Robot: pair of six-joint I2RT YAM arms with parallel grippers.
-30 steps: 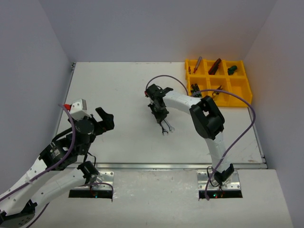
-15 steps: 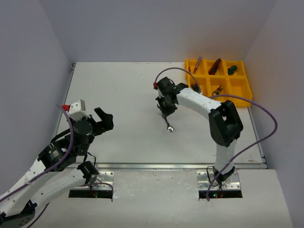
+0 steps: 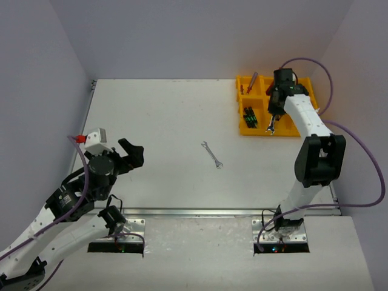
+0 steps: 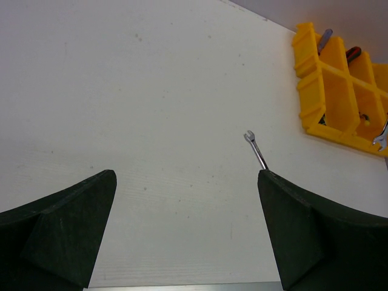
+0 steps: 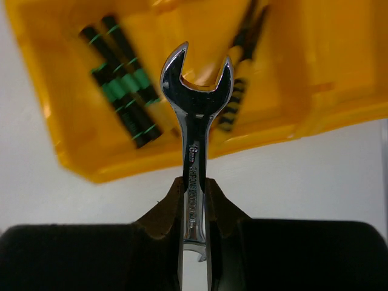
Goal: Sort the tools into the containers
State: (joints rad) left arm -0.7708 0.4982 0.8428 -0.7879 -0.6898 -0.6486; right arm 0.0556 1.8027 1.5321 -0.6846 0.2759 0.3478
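Observation:
My right gripper (image 3: 272,115) is shut on a silver wrench (image 3: 270,126) and holds it over the front edge of the yellow tray (image 3: 239,97). In the right wrist view the wrench (image 5: 195,121) stands up between the jaws of my right gripper (image 5: 195,200), above the tray (image 5: 315,60), which holds black-green screwdrivers (image 5: 121,91) and yellow-black pliers (image 5: 239,79). A second silver wrench (image 3: 212,154) lies on the table's middle. My left gripper (image 3: 130,154) is open and empty at the left, far from that wrench (image 4: 257,150).
A blue-red screwdriver (image 3: 250,82) leans in the tray's back left compartment. The black-green screwdrivers (image 3: 249,116) lie in the front left one. The right arm covers part of the back compartments. Walls close the table on three sides.
My right gripper has carried one wrench from the table's middle back and right to the tray. The other wrench stayed on the table. The left arm has barely moved.

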